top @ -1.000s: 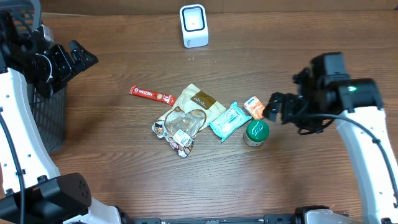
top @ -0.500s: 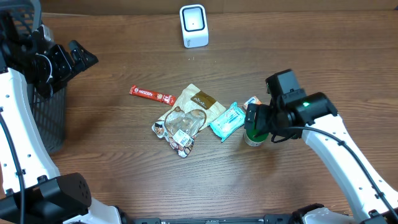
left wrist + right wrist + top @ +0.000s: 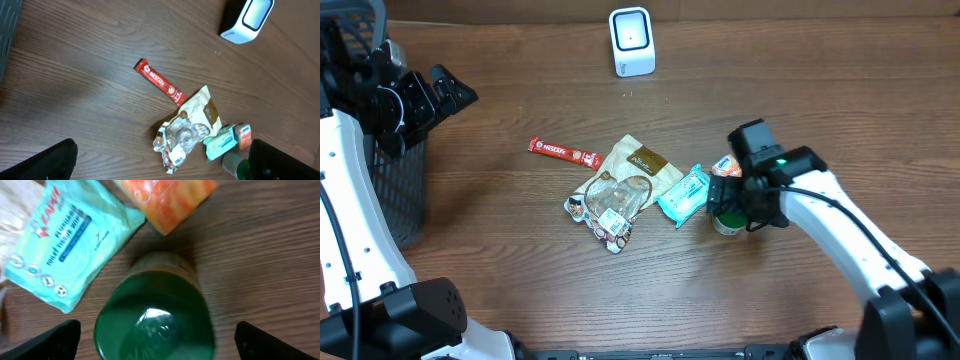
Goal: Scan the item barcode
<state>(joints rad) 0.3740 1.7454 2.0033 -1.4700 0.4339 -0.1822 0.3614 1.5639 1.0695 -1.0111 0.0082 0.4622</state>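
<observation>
A jar with a green lid (image 3: 155,317) stands on the wooden table beside a teal tissue pack (image 3: 685,194) and a small orange box (image 3: 724,165). My right gripper (image 3: 157,341) is open just above the jar, one finger on each side of the lid, not touching it. In the overhead view this gripper (image 3: 730,203) covers most of the jar (image 3: 723,227). A white scanner (image 3: 631,41) stands at the far edge. At the far left my left gripper (image 3: 458,95) is held high, open and empty.
A red Nescafe stick (image 3: 564,152) and a crumpled snack bag (image 3: 618,190) lie left of the tissue pack. A black mesh basket (image 3: 405,190) stands at the left edge under the left arm.
My right arm has swung left and come down over the green-lidded jar, its jaws still open. The left arm has stayed put.
</observation>
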